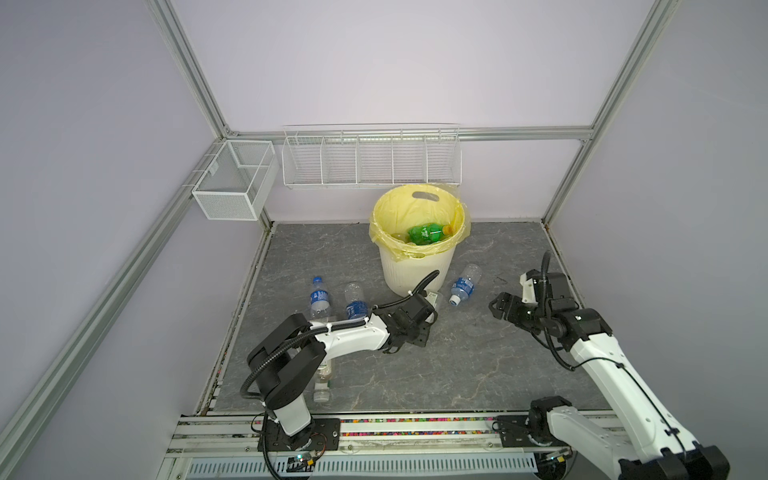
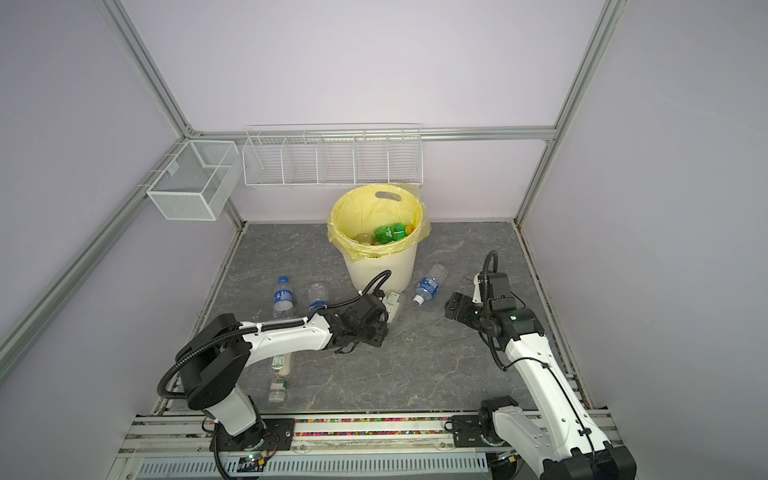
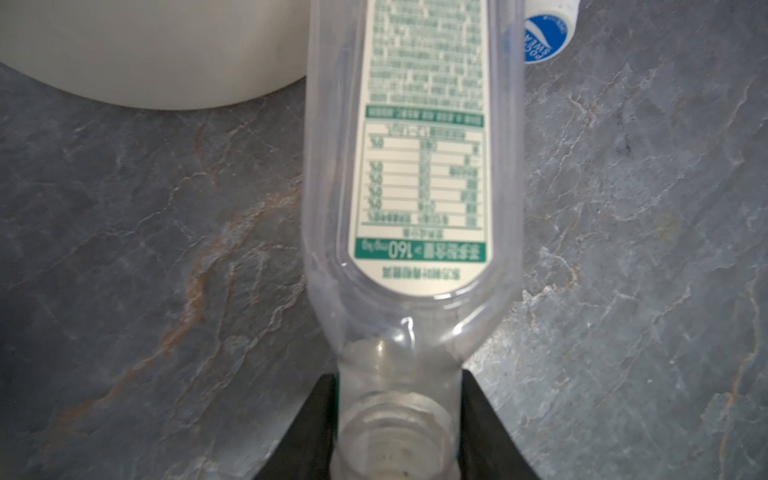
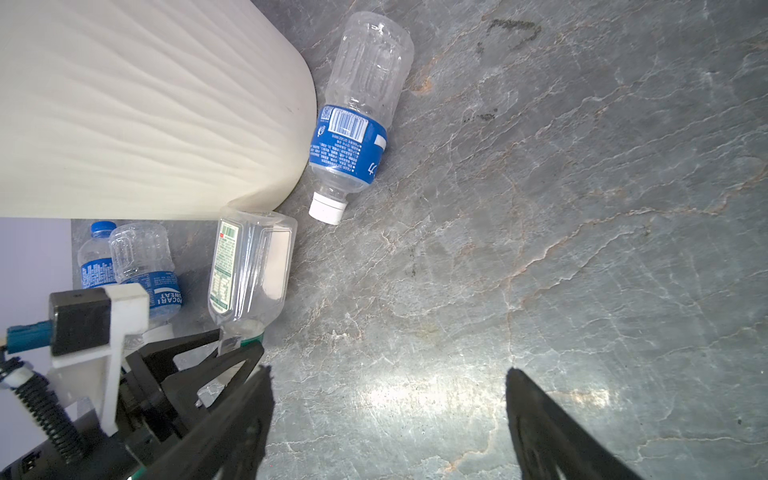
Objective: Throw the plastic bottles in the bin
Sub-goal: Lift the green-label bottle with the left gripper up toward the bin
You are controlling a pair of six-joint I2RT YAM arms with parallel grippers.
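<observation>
Left gripper (image 3: 397,399) clamps the neck of a clear bottle (image 3: 419,174) beside the bin (image 1: 415,266), which already holds a few; right gripper (image 4: 388,374) gapes empty, and four bottles (image 1: 320,297) lie on the floor (image 1: 457,365).

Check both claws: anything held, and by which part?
Left claw grips the clear bottle with the green-white label by its neck. Right claw is open, holding nothing.

I saw a grey marbled tabletop (image 1: 478,365) boxed in by lilac walls (image 1: 395,62) and an aluminium frame (image 1: 519,134). At twelve o'clock hung a long white wire rack (image 1: 370,160) with five compartments; at ten o'clock, a smaller white mesh basket (image 1: 232,183).
</observation>
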